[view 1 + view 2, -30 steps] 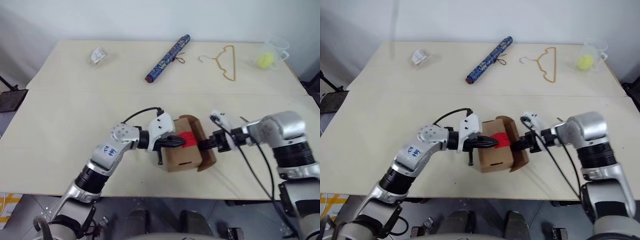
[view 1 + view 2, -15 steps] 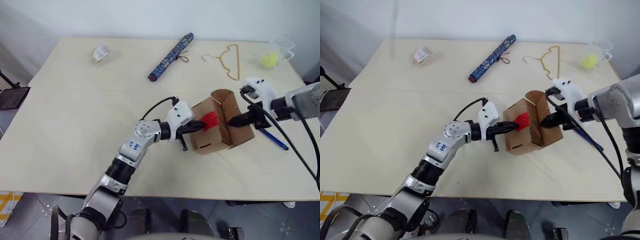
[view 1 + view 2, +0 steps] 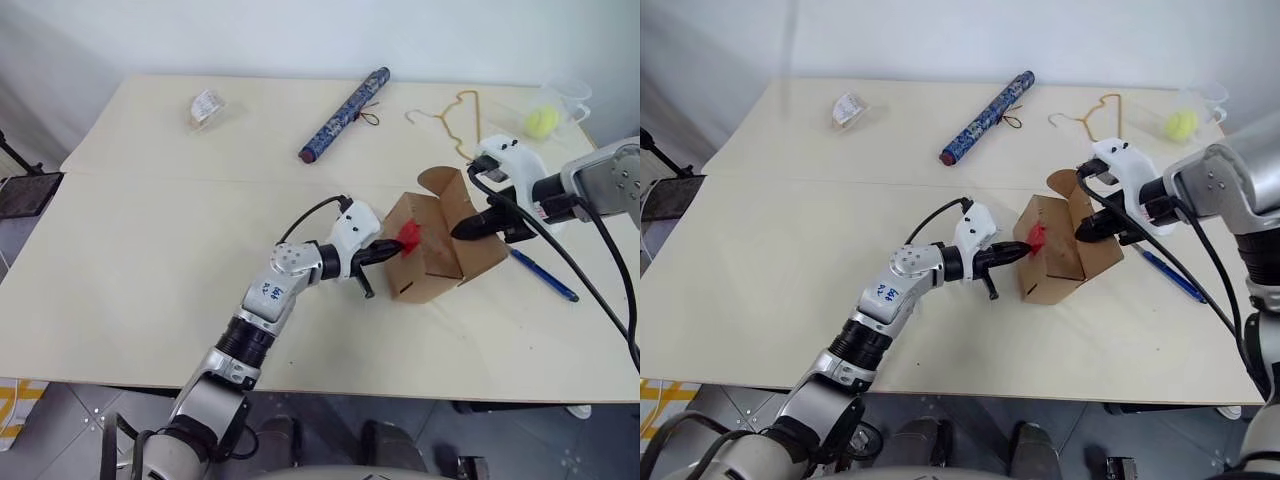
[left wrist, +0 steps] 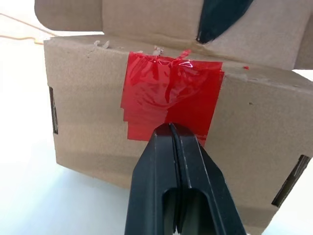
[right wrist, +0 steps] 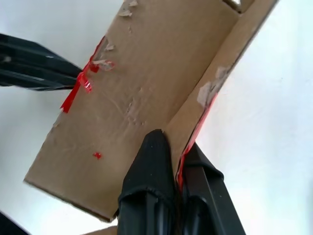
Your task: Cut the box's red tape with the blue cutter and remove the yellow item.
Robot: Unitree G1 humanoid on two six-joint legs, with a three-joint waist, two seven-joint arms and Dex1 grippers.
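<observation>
Now the box (image 3: pixel 432 250) has been lifted and tilted, its flap pinched in the right gripper (image 3: pixel 462 232). The left gripper (image 4: pixel 172 131), fingers pressed together, pushes on the red tape (image 4: pixel 168 103). The tape looks cut; emptying comes next.

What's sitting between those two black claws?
The box with its red tape: the left gripper presses the tape, the right gripper pinches a flap, clearest from the head camera.

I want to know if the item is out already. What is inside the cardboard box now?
The box has one flap raised, but its inside is hidden by its own walls. No yellow item shows. The red tape sticks on its outside.
</observation>
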